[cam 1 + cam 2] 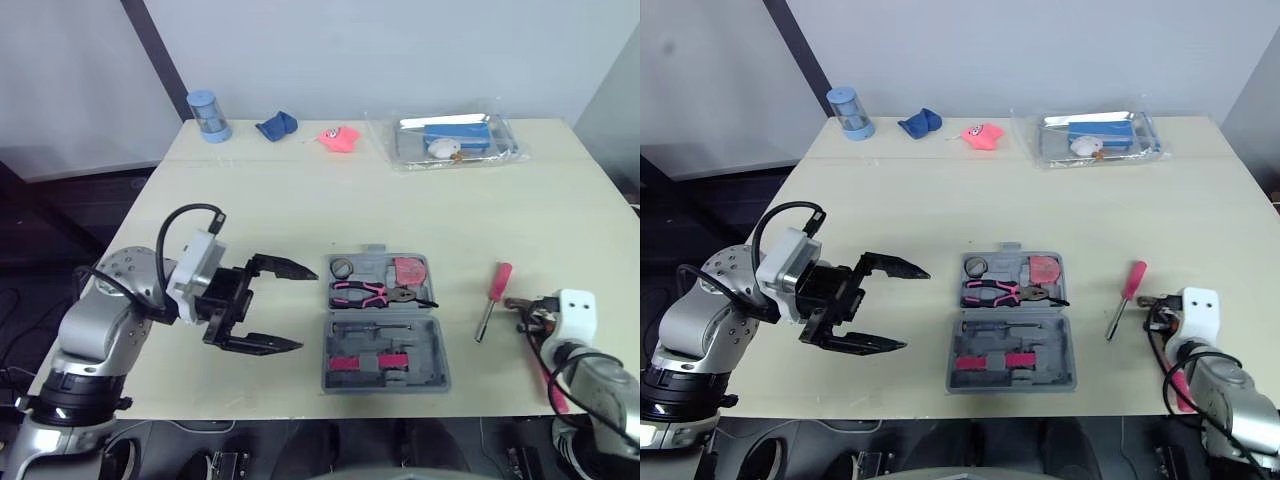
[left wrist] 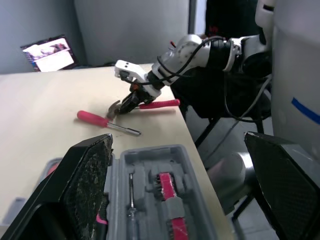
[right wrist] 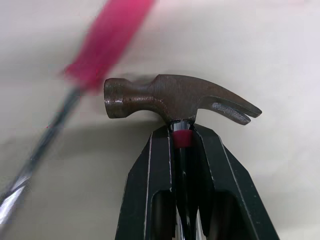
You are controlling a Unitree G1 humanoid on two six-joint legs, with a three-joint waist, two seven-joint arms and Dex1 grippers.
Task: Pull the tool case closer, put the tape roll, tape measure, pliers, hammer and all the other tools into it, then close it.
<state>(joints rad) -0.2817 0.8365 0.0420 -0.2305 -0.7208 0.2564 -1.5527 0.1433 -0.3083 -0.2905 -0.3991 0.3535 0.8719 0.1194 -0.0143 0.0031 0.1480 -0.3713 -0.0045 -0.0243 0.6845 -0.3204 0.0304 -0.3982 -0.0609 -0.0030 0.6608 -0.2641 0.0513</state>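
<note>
Near the right edge of the table, the right gripper pinches the hammer just under its head. Its long handle could swing and slip out, or bump the screwdriver. The left gripper hangs wide open beside the open tool case.

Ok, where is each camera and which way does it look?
Left eye view: on the head, facing down at the table and tool case; both arms show.
Right eye view: its twin, same scene.
Left wrist view: on the left arm, facing past the open left gripper toward the right gripper.
Right wrist view: on the right arm, facing along its fingers shut on the hammer.
Both wrist views share the hammer and screwdriver.
</note>
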